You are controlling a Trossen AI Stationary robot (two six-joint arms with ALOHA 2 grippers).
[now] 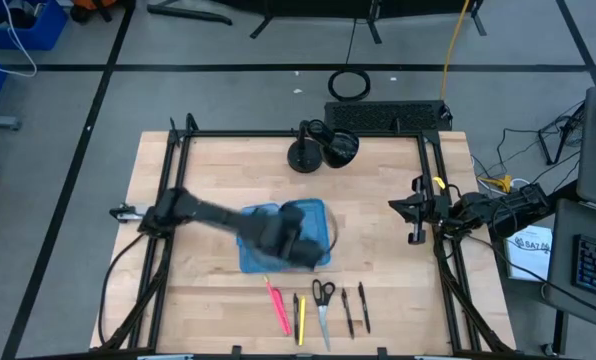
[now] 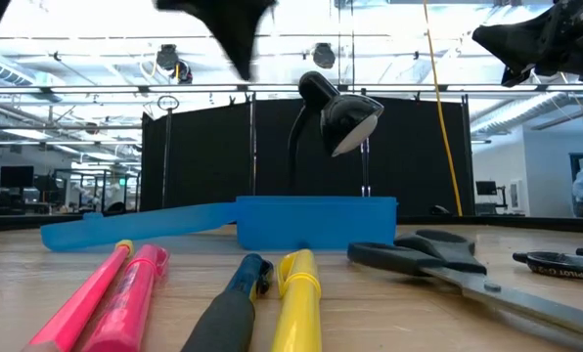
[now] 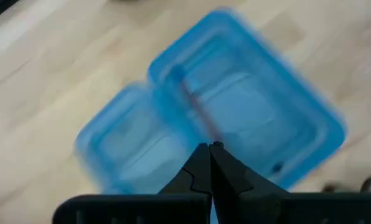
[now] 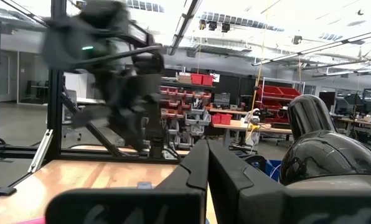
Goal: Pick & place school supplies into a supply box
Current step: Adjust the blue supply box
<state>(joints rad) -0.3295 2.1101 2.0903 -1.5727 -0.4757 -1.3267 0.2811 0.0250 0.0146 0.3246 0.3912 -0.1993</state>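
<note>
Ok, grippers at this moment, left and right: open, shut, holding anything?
Left gripper: shut, empty, above the open supply box.
Right gripper: shut, empty, parked at the table's right edge.

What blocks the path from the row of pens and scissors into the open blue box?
Nothing on the table does: bare wood separates the supplies from the open supply box. The left gripper, fingers shut and empty, hangs over the box. The right gripper waits at the right edge.

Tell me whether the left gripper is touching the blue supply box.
Apart. In the low view the left gripper hangs high above the supply box, with open background between them; its jaws are shut and empty.
</note>
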